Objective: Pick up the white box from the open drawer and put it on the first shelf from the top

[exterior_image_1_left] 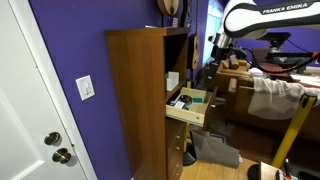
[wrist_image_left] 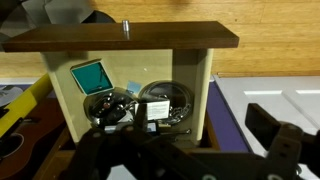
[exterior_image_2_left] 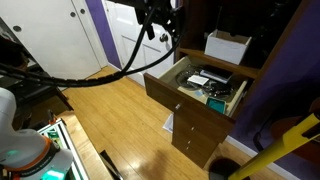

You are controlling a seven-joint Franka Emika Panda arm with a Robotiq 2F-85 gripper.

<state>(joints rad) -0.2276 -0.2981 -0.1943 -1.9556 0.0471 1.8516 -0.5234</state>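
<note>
The open drawer [wrist_image_left: 125, 38] of the tall brown cabinet [exterior_image_1_left: 135, 100] is pulled out and shows in both exterior views [exterior_image_2_left: 190, 95] [exterior_image_1_left: 190, 108]. In the wrist view the small white box [wrist_image_left: 155, 107] lies in it among coiled cables, beside a greenish flat item [wrist_image_left: 90, 75]. It also shows in an exterior view [exterior_image_2_left: 203, 79]. My gripper [wrist_image_left: 195, 135] is open and empty. It hovers above and in front of the drawer, apart from it [exterior_image_2_left: 160, 25]. The first shelf from the top [exterior_image_1_left: 178, 45] is a dark compartment high in the cabinet [exterior_image_2_left: 215, 12].
A larger open-topped white container [exterior_image_2_left: 227, 46] stands on the shelf just above the drawer. Lower drawer fronts with knobs [exterior_image_2_left: 195, 125] sit below. A white door [exterior_image_1_left: 30, 110] and a purple wall [exterior_image_1_left: 75, 40] flank the cabinet. Black cables [exterior_image_2_left: 90, 75] hang from the arm.
</note>
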